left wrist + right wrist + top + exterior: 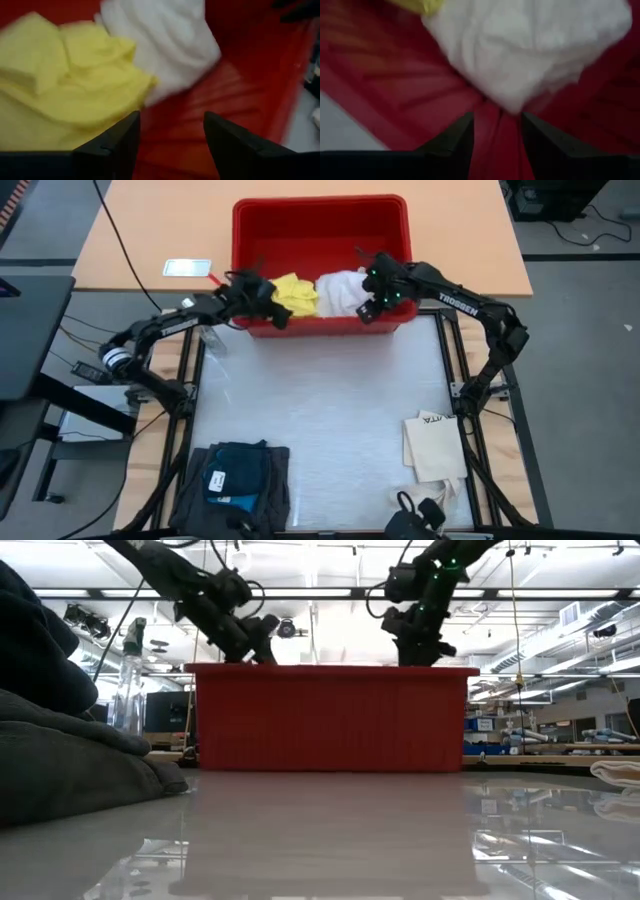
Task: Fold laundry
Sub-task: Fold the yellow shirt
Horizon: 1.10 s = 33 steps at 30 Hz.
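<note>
Pickup step — I'm fetching the next garment out of the red plastic bin (320, 220) at the far edge of the white surface (320, 410). Both arms are over the bin's near wall.

My left pincer (170, 137) hangs inside the bin with its fingers parted and nothing between them. The crumpled yellow cloth piece (65, 85) lies just beside one finger, not gripped. My right pincer (497, 132) is also spread and empty, pointed at the bunched white cloth piece (530, 50), whose lower tip sits just ahead of the gap. In the high view, yellow and white lie side by side against the near wall, touching.

Already handled, by the look of it: a folded stack of dark grey shorts with bright blue cloth on top (232, 480) at the near left corner. The flat cream tote bag (435, 445) lies at the near right, well apart.

Next move, my call: pick one piece, likely white for the right pincer. Push down so the fingers straddle a fold, clench, lift clear of the bin wall, then carry it to the open middle of the surface. Risk — snagging both cloths together where they touch.
</note>
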Each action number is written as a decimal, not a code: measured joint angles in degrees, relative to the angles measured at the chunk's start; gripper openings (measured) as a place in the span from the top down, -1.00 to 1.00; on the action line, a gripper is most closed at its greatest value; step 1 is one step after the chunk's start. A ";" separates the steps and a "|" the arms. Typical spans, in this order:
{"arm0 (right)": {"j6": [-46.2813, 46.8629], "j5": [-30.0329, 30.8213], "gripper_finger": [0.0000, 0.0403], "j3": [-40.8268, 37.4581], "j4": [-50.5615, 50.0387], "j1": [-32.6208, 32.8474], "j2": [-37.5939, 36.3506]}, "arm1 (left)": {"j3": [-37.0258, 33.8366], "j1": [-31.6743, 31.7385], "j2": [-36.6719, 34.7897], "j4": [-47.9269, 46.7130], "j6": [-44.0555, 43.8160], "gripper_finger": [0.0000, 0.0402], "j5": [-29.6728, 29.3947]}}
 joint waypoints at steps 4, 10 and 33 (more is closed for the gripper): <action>-0.20 0.06 0.16 -0.64 7.15 -0.94 0.49 | 0.24 -1.01 2.74 1.36 1.33 -0.10 -0.34; -9.11 3.51 0.14 -4.43 29.13 -4.81 2.73 | 0.17 -0.65 6.38 4.12 1.45 -0.10 2.08; -7.89 -3.66 -0.03 -5.44 37.01 -9.09 12.07 | 1.49 7.91 17.09 6.48 18.86 -0.27 -6.82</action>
